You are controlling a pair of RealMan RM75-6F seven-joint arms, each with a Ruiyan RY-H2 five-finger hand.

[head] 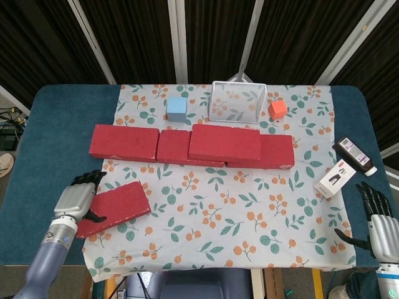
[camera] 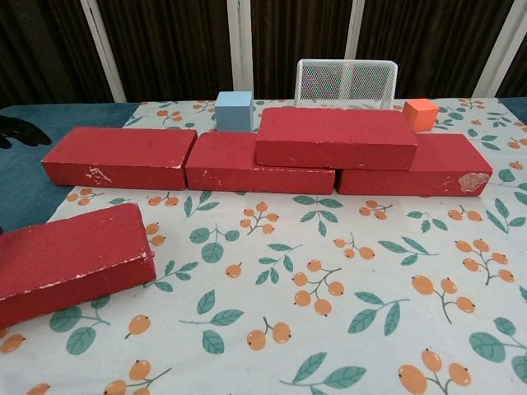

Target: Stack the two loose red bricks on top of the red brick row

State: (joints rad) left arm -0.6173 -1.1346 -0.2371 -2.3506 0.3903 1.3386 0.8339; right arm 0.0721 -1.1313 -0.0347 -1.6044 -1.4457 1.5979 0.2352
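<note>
One loose red brick (head: pixel 118 205) lies slanted at the front left of the floral cloth and fills the near left of the chest view (camera: pixel 70 259). The red brick row (head: pixel 123 142) runs across the middle, with another red brick (head: pixel 224 142) stacked on its right half (camera: pixel 336 137). My left hand (head: pixel 78 199) is over the loose brick's left end, fingers spread, the thumb by its near side. I cannot tell whether it touches the brick. Only its dark fingertips (camera: pixel 16 130) show in the chest view. My right hand (head: pixel 380 224) hangs open at the front right edge, holding nothing.
Behind the row stand a light blue cube (head: pixel 177 108), a wire mesh basket (head: pixel 237 101) and an orange cube (head: pixel 277 109). A dark bottle (head: pixel 354 156) and a white box (head: pixel 333 179) lie at the right, just ahead of my right hand.
</note>
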